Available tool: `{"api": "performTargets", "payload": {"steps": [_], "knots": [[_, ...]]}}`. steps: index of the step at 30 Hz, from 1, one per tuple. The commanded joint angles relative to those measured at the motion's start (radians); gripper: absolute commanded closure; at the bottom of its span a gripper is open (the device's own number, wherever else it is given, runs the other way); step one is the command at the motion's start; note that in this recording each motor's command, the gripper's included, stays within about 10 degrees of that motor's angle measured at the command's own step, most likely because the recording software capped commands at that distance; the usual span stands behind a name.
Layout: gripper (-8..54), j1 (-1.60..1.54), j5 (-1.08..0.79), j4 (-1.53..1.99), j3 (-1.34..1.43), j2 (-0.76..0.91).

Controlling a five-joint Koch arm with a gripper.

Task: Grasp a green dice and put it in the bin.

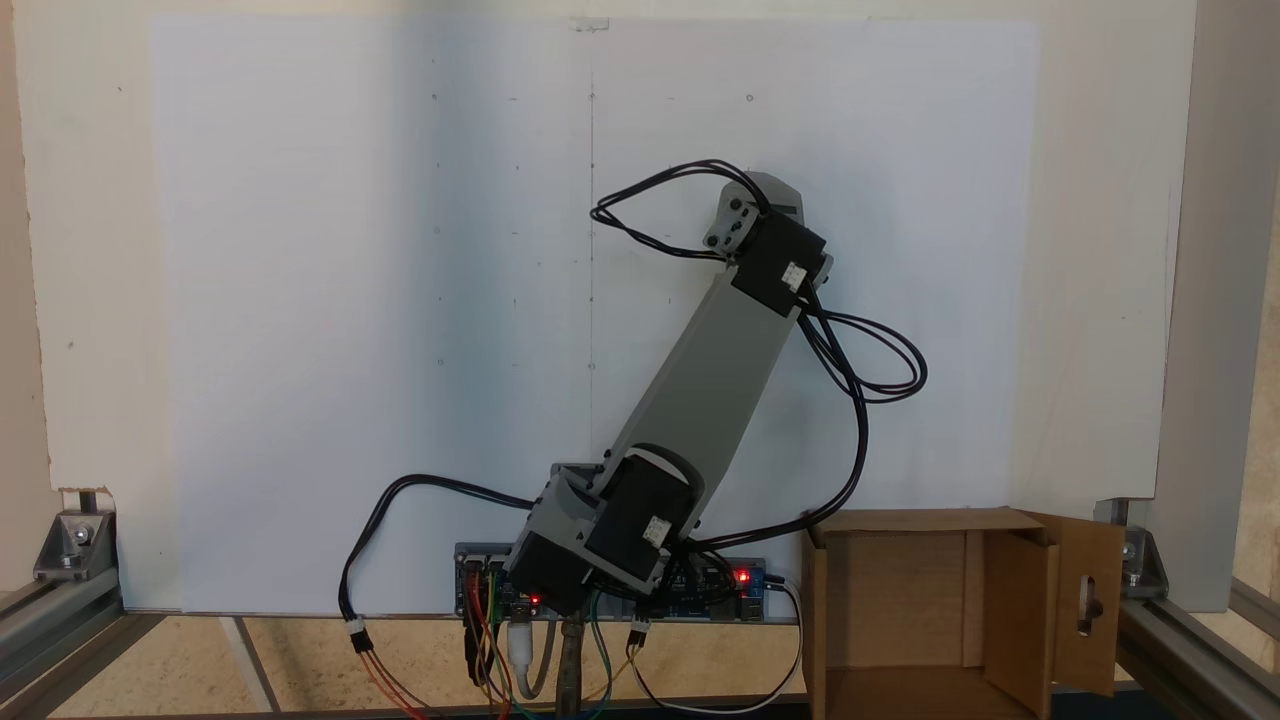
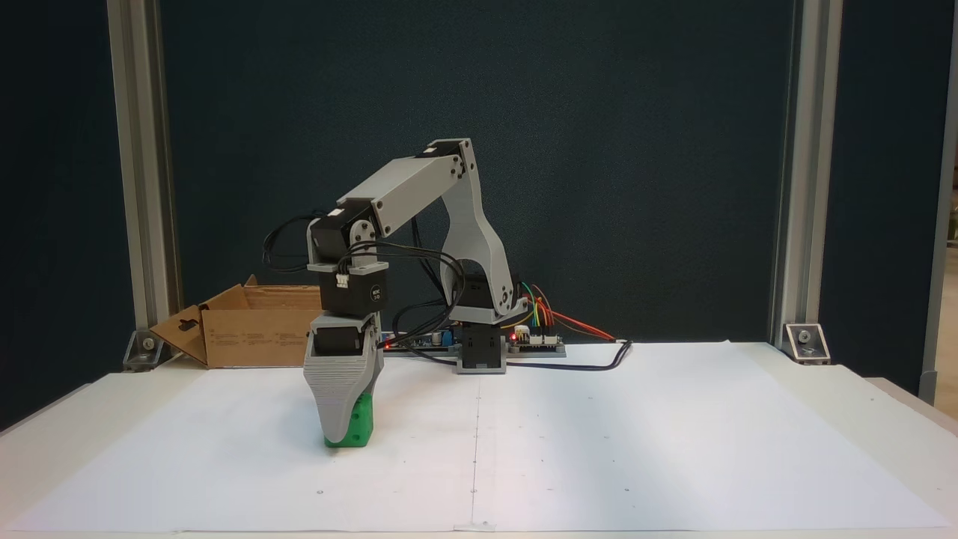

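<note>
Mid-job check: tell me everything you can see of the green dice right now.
The green dice shows in a fixed view as a small, bright green, plastic-looking cube with rounded corners and faint same-colour pips on its visible side. It sits flat on the white paper, left of the centre line, well in front of the cardboard bin. The grey claw reaches down over it, one broad jaw covering its left part; whether it is gripped cannot be told.

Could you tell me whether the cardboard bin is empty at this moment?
Apparently empty: the bin's visible interior is bare, and the green dice sits on the paper.
</note>
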Motion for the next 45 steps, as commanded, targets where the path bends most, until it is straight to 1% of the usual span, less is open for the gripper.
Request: {"api": "performTargets", "payload": {"steps": [1, 6, 8, 12, 13, 14, 20, 25, 27, 29, 32, 34, 39, 45], "knots": [[6.3, -0.005, 0.046, -0.003, -0.017, 0.021], [14.8, -0.014, 0.044, -0.005, -0.017, 0.015], [17.1, -0.017, 0.044, -0.009, -0.018, 0.015], [28.7, -0.018, 0.038, -0.020, -0.018, 0.015], [32.6, -0.017, 0.038, -0.028, -0.018, 0.015], [33.7, -0.017, 0.035, -0.029, -0.018, 0.017], [33.7, 0.000, 0.035, 0.015, -0.021, 0.078], [33.7, 0.025, 0.037, 0.224, -0.083, 0.213], [33.7, 0.028, 0.046, 0.318, -0.095, 0.330], [33.7, 0.025, 0.048, 0.441, -0.175, 0.385], [33.8, 0.049, 0.071, 0.632, -0.385, 0.448], [33.7, 0.071, 0.091, 0.635, -0.442, 0.462], [33.7, 0.259, 0.089, 0.618, -0.509, 0.488], [33.7, 0.661, 0.091, 0.584, -0.604, 0.486]]}}
